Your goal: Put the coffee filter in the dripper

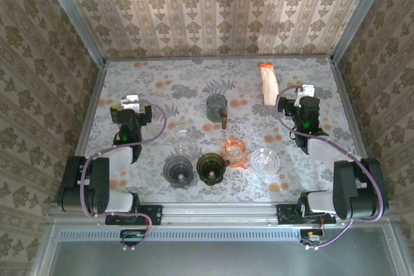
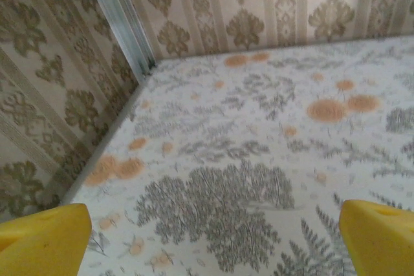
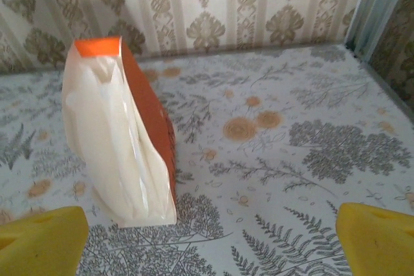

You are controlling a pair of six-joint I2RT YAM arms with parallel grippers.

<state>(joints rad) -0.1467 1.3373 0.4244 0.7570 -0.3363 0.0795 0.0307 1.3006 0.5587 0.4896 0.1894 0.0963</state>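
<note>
At your nine o'clock, the left claw (image 1: 131, 103) hangs wide open, empty, clear of the drippers (image 1: 211, 167) at six. At two o'clock, your right claw (image 1: 304, 92) gapes empty, facing the filter pack (image 1: 268, 84), but not lined up to grab it.

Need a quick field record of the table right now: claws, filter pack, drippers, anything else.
left claw: open, empty, above the floral-patterned table, near the left wall
right claw: open, empty, facing the filter pack, not touching it
filters: white-and-orange coffee filter pack, far right part of the table
drippers: smoky grey dripper, dark green dripper, orange dripper, clear dripper, in a rough near row
other: grey cup with brown handle, clear glass
task state: pack not yet gripped
</note>
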